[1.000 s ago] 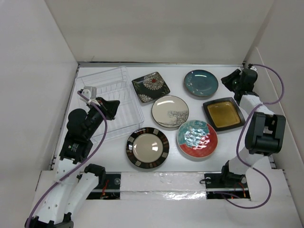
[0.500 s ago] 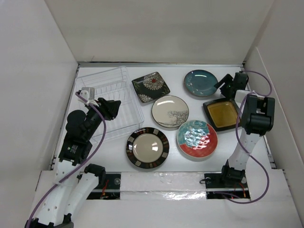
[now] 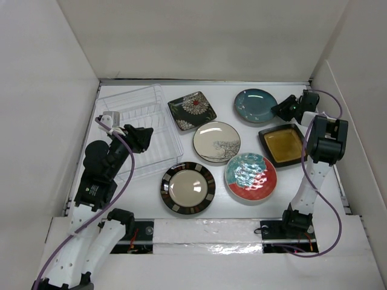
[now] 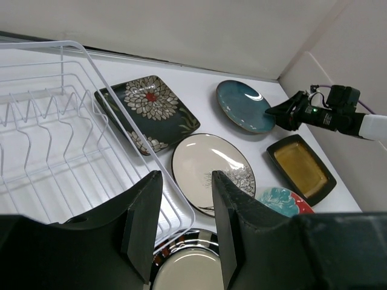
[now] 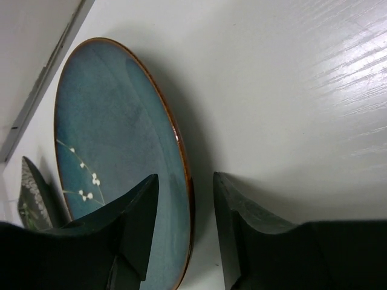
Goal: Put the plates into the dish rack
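Note:
The teal round plate (image 3: 255, 105) lies flat at the back right. My right gripper (image 3: 277, 110) is open at its right edge. In the right wrist view the plate's brown rim (image 5: 181, 151) runs between the jaws of the right gripper (image 5: 184, 178), with a gap on both sides. The clear wire dish rack (image 3: 121, 95) stands at the back left with nothing in its slots (image 4: 54, 139). Above the rack's near right corner my left gripper (image 3: 148, 132) hovers open and holds nothing (image 4: 186, 175).
Five more plates lie flat: black floral square (image 3: 191, 110), cream with tree (image 3: 216, 142), black amber-centred square (image 3: 284, 145), red-and-teal (image 3: 250, 176), striped-rim (image 3: 187, 188). White walls close in the back and both sides.
My right gripper has swung left and down from the back right corner to the teal plate's rim. The left jaws have come apart; that arm has barely moved.

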{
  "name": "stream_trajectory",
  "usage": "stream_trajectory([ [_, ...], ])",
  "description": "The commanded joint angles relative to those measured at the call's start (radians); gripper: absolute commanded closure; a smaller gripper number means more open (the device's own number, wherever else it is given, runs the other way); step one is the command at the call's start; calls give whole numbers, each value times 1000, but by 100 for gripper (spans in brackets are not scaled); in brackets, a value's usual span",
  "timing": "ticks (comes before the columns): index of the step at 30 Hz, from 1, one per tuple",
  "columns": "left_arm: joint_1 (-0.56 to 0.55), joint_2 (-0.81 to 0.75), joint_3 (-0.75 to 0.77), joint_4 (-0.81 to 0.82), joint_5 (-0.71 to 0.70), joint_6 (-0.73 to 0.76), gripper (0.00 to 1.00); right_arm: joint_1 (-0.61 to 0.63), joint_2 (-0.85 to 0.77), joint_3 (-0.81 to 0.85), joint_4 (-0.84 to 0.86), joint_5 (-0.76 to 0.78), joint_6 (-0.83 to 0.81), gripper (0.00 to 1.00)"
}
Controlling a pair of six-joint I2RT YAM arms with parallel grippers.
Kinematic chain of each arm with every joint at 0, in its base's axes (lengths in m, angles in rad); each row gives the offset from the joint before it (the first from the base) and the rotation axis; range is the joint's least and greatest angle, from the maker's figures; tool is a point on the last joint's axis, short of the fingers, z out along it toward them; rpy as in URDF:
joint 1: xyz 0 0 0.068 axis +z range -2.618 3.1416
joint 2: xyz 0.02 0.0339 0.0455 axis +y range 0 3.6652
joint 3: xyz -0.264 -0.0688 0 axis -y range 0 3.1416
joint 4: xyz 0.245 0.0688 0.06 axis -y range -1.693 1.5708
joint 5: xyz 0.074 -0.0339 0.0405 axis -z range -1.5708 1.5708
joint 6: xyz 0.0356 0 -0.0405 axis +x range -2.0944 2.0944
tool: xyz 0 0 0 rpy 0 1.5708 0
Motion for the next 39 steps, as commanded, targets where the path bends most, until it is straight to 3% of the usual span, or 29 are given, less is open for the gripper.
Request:
stream_trajectory([
  [1,-5,-11,10,25,-14,16,65,-9,56,11,-20,-103,21,57],
  [4,-5,-17,4,26,-16,16,65,-9,60,31,8,-143,45,79],
  [5,-5,-14,8,25,-19,15,65,-9,51,25,35,-147,61,93],
  [7,-5,-13,8,23,-27,16,65,-18,8,17,107,-161,105,100],
  [13,-5,-5,7,23,-51,13,69,-4,-208,-61,405,-157,301,100],
  [17,-5,15,11,14,-80,4,71,75,-351,-53,404,-86,288,100],
  [23,34,50,24,17,-74,-43,72,265,-498,23,224,110,124,100],
  [28,34,122,59,-23,-154,-119,74,545,-533,189,-7,447,-22,100],
  [32,34,217,131,-134,-287,-213,76,736,-426,429,-159,749,-98,100],
  [38,34,254,185,-205,-329,-241,71,940,-272,663,-271,1001,-154,100],
  [39,34,237,180,-201,-338,-241,70,960,-241,762,-294,1064,-164,100],
])
